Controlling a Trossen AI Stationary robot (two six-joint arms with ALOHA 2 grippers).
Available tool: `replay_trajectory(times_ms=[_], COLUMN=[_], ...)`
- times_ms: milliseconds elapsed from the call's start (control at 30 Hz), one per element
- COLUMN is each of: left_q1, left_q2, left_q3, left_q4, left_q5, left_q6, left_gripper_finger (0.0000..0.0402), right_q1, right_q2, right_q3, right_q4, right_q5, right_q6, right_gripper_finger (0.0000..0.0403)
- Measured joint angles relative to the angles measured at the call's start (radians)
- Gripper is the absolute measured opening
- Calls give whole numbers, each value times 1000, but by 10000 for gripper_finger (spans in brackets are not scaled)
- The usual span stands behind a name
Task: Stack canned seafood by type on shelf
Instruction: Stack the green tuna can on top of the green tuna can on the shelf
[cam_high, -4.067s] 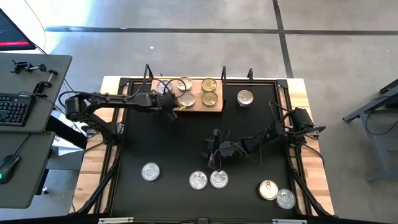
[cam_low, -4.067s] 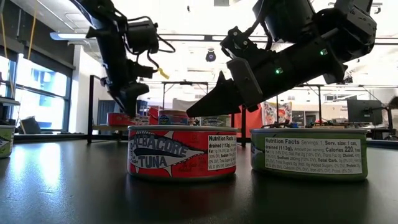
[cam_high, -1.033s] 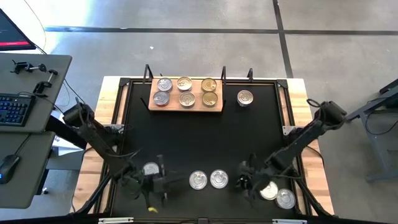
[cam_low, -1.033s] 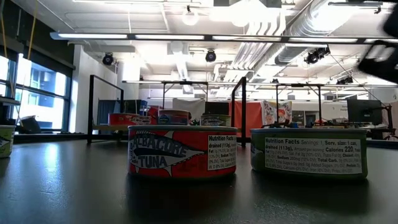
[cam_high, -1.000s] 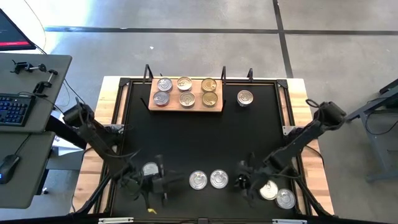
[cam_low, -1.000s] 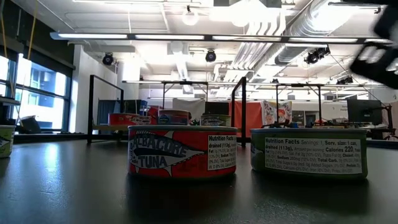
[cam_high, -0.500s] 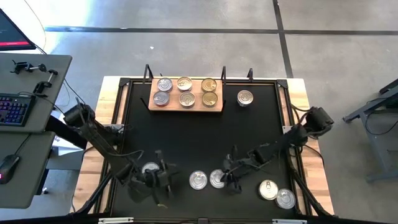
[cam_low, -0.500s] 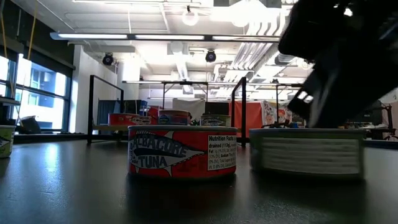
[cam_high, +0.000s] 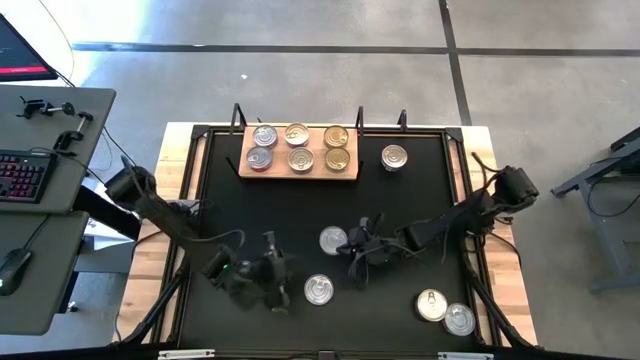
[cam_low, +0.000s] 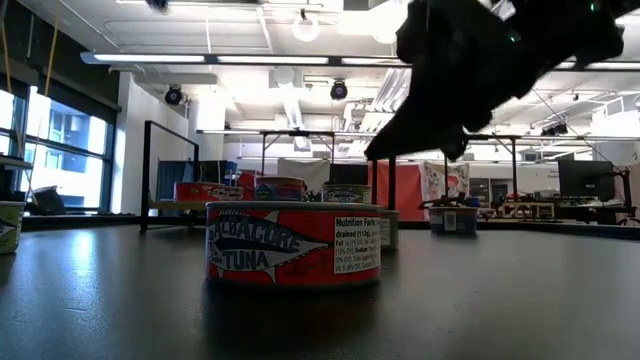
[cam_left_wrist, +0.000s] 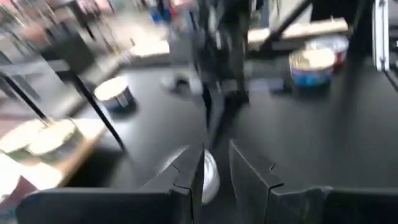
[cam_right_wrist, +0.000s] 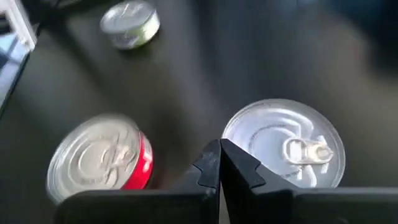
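Hovering just beside silver tin (cam_high: 333, 240), R jaws closed; L jaws front-left, state unclear.

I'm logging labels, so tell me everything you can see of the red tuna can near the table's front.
The red tuna can is a flat round tin with a silver lid. Its red side carries white Albacore Tuna lettering and a pale nutrition panel. It sits upright on the black table, near the front edge, with nothing touching it.

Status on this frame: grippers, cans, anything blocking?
Right gripper shut, tip beside a silver-topped can mid-table. Left gripper low at the near-left, grip unclear. Six cans on the shelf; path looks open.
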Motion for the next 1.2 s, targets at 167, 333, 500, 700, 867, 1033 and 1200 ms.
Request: replay_trajectory(times_ms=[167,333,500,700,867,1033,1200], left_q1=[121,233,314,352,324,277,244], left_q2=[88,235,317,247,108,76,148], left_q3=[0,0,1,0,2,-1,-3], left_q4=[-54,4,35,-227,-478,-487,-386], left_q5=[255,340,357,286,140,145,265], left_q6=[-89,-99,-120,-173,-350,-413,-401], left_gripper_finger=[64,64,64,64,64,64,64], right_q1=[-21,-75,-99,-83,-56,-40,-88], right_q2=[-21,41,117,141,141,141,144], right_q3=[4,3,1,3,6,6,4], right_q4=[-165,-297,-167,-58,-12,12,-47], right_q5=[135,140,41,-23,-132,-69,73], right_q6=[125,284,262,233,91,88,216], right_gripper_finger=[0,0,0,0,0,0,0])
